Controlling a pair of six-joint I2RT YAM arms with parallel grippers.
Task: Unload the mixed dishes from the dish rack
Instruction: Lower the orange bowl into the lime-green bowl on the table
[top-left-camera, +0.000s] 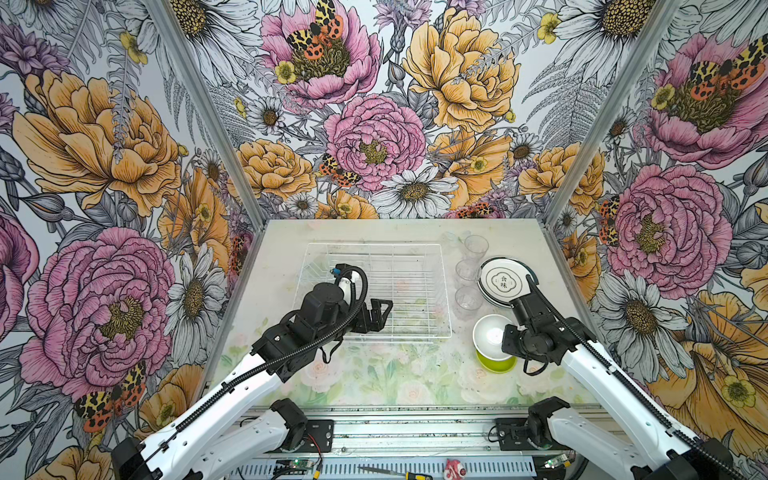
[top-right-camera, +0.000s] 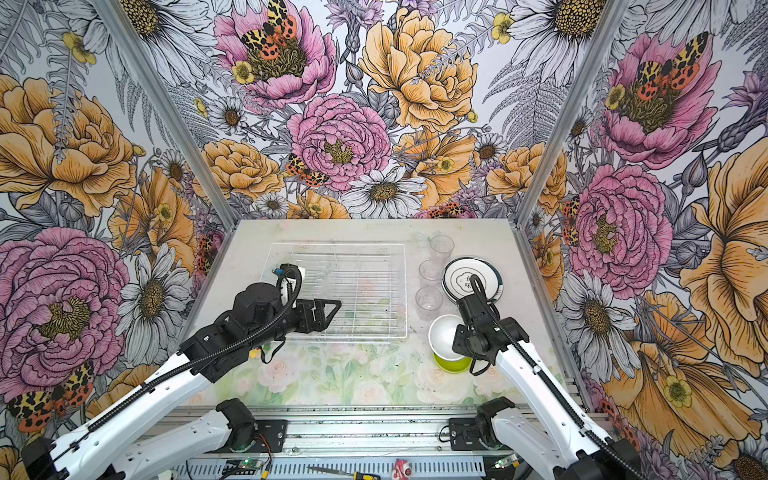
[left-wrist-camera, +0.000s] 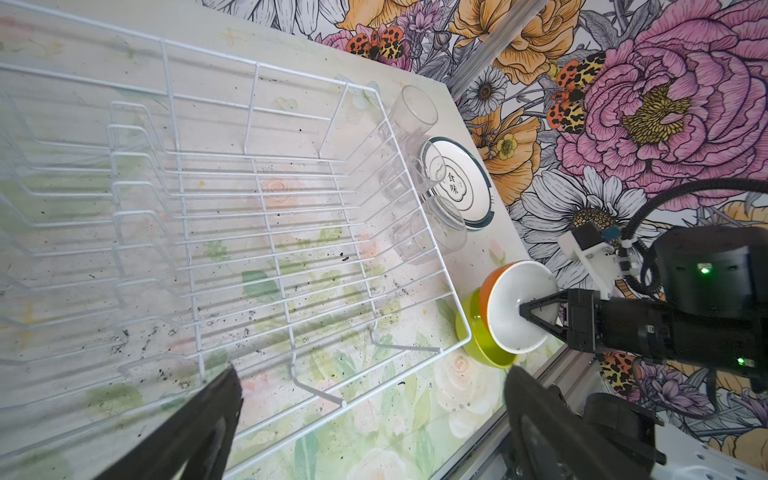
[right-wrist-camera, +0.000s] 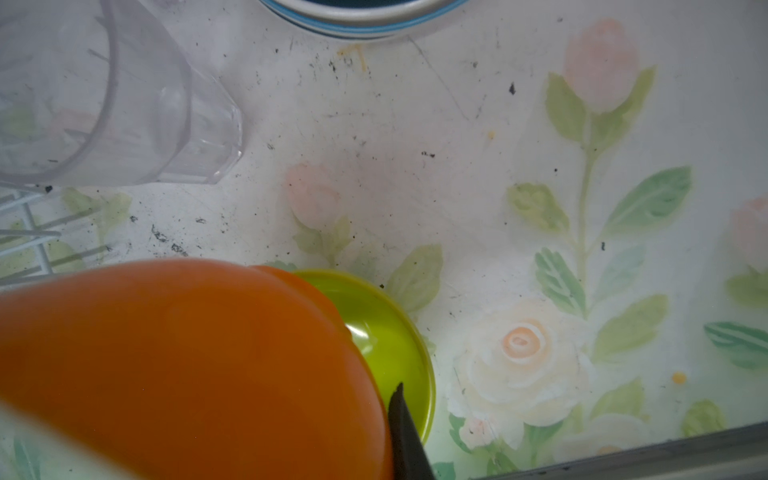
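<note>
- Left wrist view is showing the right claw (left-wrist-camera: 524, 309) pinching the orange bowl (left-wrist-camera: 505, 286), which is tilting over the lime-green bowl (left-wrist-camera: 478, 347) on the worktop (left-wrist-camera: 457, 386) beside the dish rack (left-wrist-camera: 256, 66).
- Left claw (left-wrist-camera: 370, 374) is hanging wide apart above the rack.
- Plates (top-left-camera: 503, 282) and clear cups (top-left-camera: 468, 297) are sitting just right of it.

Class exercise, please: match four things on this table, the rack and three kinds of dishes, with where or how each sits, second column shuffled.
1 dish rack
2 orange bowl
3 lime-green bowl
4 plates

A flat stack beside the cups
B no dishes inside
C rim pinched by the right claw
D under another bowl

Pairs: 1-B, 2-C, 3-D, 4-A
</note>
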